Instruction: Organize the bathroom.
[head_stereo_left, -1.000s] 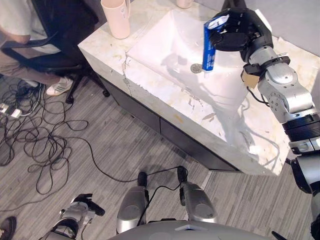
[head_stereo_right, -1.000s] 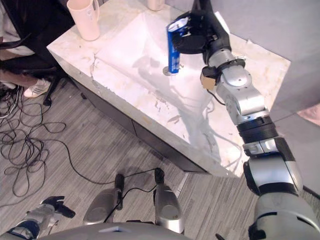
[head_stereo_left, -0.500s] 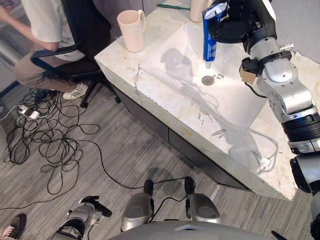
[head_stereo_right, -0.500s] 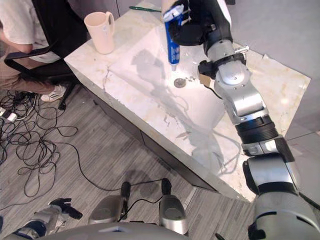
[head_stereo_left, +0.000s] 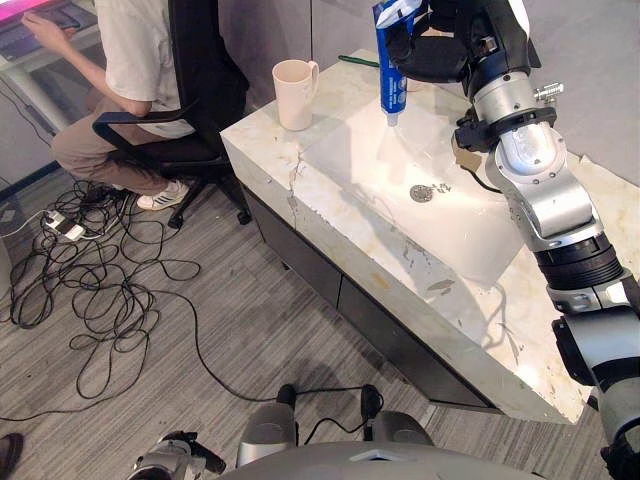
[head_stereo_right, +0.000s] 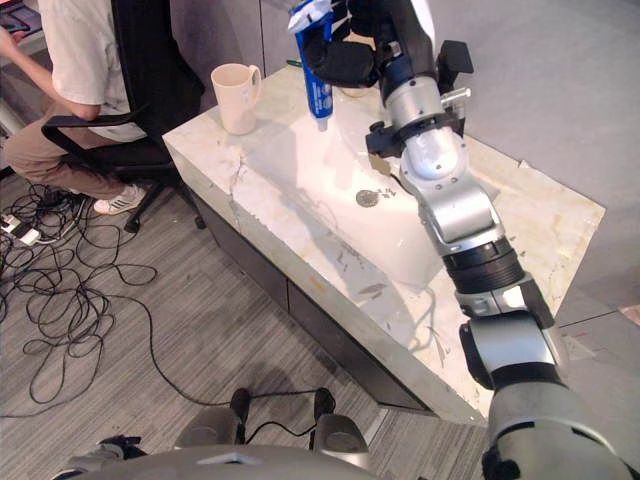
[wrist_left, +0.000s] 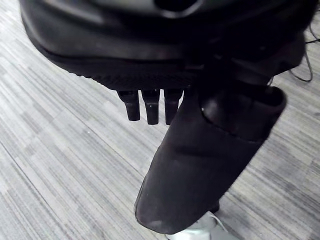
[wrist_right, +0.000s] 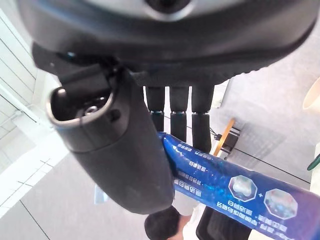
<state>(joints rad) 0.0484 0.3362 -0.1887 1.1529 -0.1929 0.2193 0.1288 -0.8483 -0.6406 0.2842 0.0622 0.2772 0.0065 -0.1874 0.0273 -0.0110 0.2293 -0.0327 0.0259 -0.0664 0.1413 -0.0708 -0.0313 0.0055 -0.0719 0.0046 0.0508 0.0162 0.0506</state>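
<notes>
Blue toothpaste tube (head_stereo_left: 390, 55) hangs cap down in our right robot hand (head_stereo_left: 440, 50), pinched tight above the sink (head_stereo_left: 470, 225) near the table's far edge, so we still must put it away, maybe in the cup (head_stereo_left: 295, 93) at the table's left corner.

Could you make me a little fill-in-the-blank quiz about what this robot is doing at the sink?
1. The robot's right hand holds a blue ____, cap end pointing down.
2. A cream ____ stands on the marble counter beside the sink.
3. A person sits in a black ____ next to the counter.
4. The left hand hangs over the grey ____, holding nothing.

Missing words: tube; mug; chair; floor
</notes>
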